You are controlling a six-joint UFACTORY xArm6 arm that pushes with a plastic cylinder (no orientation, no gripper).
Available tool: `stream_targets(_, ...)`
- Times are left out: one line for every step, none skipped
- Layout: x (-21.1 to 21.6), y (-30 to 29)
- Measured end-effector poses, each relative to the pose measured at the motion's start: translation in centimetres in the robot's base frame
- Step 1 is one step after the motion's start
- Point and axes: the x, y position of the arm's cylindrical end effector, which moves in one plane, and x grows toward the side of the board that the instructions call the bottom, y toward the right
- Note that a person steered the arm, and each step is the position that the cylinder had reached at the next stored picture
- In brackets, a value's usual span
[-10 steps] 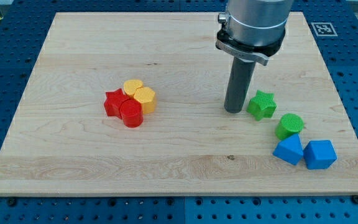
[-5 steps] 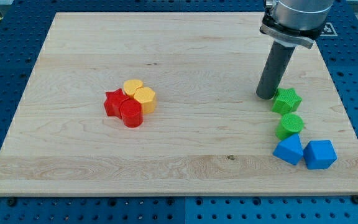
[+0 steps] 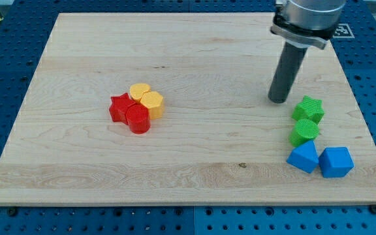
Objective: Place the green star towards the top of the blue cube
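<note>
My tip (image 3: 279,100) is a bare rod end with nothing to open or close, resting on the board and touching no block, a short gap to the view's left of the green star (image 3: 307,109). So the star lies to the view's right of my tip and slightly lower, sitting just above the green cylinder (image 3: 304,131), which it touches or nearly touches. The blue cube (image 3: 336,162) is further toward the view's bottom right, beside a blue block (image 3: 303,157), so I judge the star needs nudging rightward to stand above the cube.
</note>
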Motion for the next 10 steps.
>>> stream_targets(0.8,1.9)
stream_targets(1.5,2.4)
stream_targets(1.5,3.8)
stream_targets(1.5,4.9)
stream_targets(1.5,4.9)
stream_targets(1.6,6.0)
stream_targets(3.0,6.6)
stream_targets(3.8,7.0)
stream_targets(4.7,7.5)
stream_targets(5.3,7.5)
